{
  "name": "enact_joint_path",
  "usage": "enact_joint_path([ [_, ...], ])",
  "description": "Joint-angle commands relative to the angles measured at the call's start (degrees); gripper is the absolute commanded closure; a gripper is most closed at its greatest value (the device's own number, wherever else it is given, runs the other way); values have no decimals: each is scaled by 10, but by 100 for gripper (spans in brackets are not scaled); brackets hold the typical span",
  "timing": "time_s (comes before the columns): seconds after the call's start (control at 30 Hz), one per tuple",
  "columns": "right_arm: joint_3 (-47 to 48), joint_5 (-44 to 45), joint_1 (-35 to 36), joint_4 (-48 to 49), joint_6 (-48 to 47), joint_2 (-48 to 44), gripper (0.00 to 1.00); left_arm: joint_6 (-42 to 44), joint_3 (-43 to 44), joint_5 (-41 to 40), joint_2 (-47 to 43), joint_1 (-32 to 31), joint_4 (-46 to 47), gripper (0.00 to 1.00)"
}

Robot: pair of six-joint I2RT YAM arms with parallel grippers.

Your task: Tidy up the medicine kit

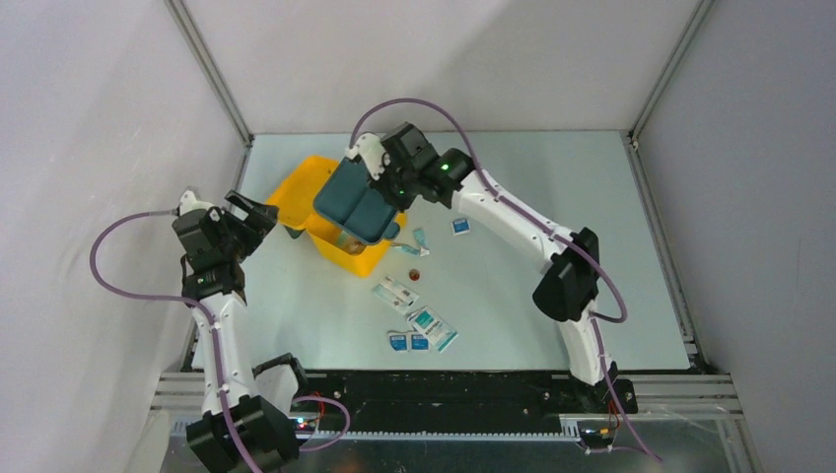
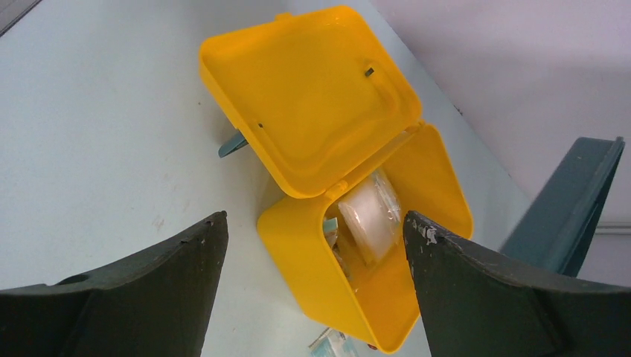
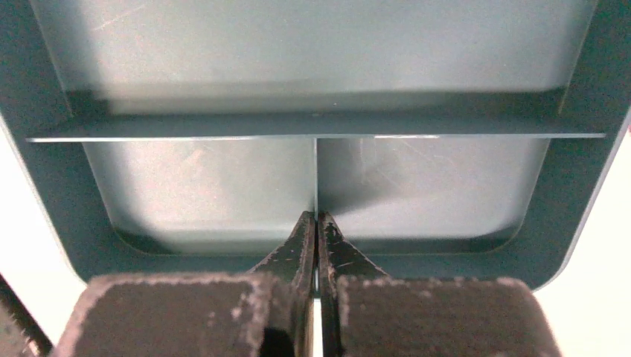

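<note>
My right jaws clamp the teal tray [image 1: 355, 202] by its divider, poised over the open medicine kit [image 1: 299, 197] for seating inside; my left jaws stand apart.

Left arm [image 1: 225, 335] is being held upright, elbow bent, with left gripper [image 1: 264, 213] being held spread wide. Right arm [image 1: 503, 212] is being held outstretched; right gripper [image 3: 318, 223] is being held pinched on teal tray [image 3: 320, 123].
</note>
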Motion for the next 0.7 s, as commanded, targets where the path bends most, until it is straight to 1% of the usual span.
enact_joint_path([
  [0.0,64,91,23,34,-13,31,100,7,-2,11,-1,10,19,8],
  [0.4,120,70,26,32,40,119,100,4,-12,26,-3,13,28,9],
  [0.67,130,34,23,24,71,134,100,3,-19,27,2,12,35,9],
])
